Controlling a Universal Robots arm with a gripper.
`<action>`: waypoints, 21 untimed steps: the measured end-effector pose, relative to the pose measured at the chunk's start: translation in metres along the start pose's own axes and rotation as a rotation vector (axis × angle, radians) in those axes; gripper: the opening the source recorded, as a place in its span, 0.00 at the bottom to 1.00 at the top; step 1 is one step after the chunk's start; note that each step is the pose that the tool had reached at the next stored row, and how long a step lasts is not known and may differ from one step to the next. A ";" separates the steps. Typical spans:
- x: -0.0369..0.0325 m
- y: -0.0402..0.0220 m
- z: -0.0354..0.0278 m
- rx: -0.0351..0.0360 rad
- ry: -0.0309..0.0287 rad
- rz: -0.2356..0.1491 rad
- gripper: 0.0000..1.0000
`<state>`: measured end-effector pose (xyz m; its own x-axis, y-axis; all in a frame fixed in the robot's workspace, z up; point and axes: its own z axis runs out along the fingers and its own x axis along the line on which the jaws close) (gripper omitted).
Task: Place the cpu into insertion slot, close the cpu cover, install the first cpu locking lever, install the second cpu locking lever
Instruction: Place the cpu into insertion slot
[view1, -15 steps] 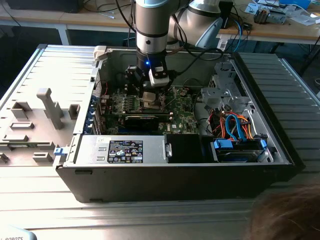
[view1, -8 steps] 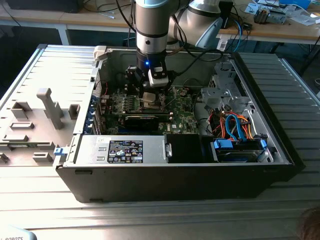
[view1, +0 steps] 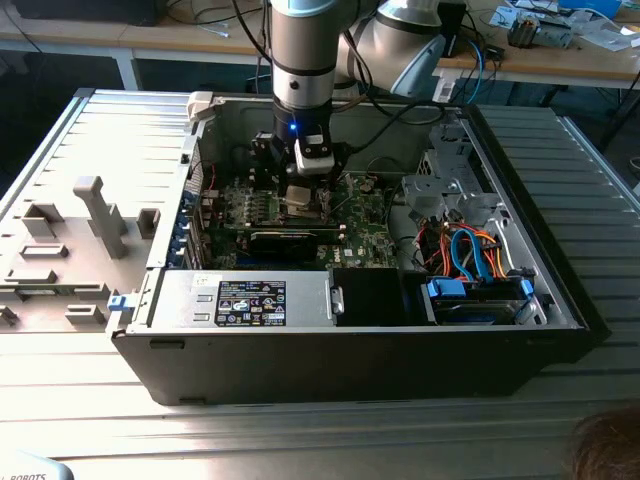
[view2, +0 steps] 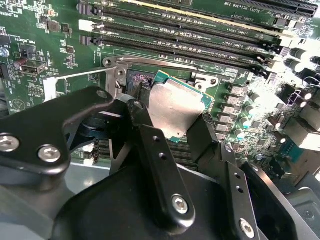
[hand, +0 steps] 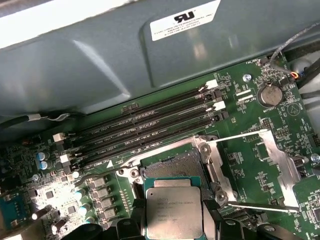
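**While the Pincer (view2: 171, 121) Is Gripping the Chip (view2: 175, 102), the Socket (hand: 175, 167) Is Lying Open**

While the arm (view1: 303, 50) is reaching down from above, a big black computer case (view1: 350, 360) is lying open on the grey ribbed desk (view1: 90, 430). Inside it, the green board (view1: 365, 215) is lying flat, with long black memory slots (hand: 145, 127) running alongside the socket. The cover plate (hand: 284, 167) is standing open, folded away to one side of the socket, and two thin wire levers (hand: 235, 136) are reaching out along it, clear of their catches. The socket's dark centre is showing bare. The pincer is pinching the chip by two opposite edges, its black fingers (view2: 155, 155) pressing against them. The chip is hanging tilted, silver top up, overlapping one edge of the socket and not sitting down in it.
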<state>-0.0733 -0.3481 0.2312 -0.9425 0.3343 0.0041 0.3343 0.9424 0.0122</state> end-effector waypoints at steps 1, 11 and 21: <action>0.0000 0.0000 0.0001 0.0007 -0.0003 0.004 0.54; 0.0000 0.0000 0.0016 0.0103 -0.0043 0.041 0.54; 0.0000 0.0000 0.0029 0.0187 -0.0076 0.076 0.54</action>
<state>-0.0733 -0.3481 0.2283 -0.9144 0.4049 -0.0033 0.4049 0.9143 -0.0066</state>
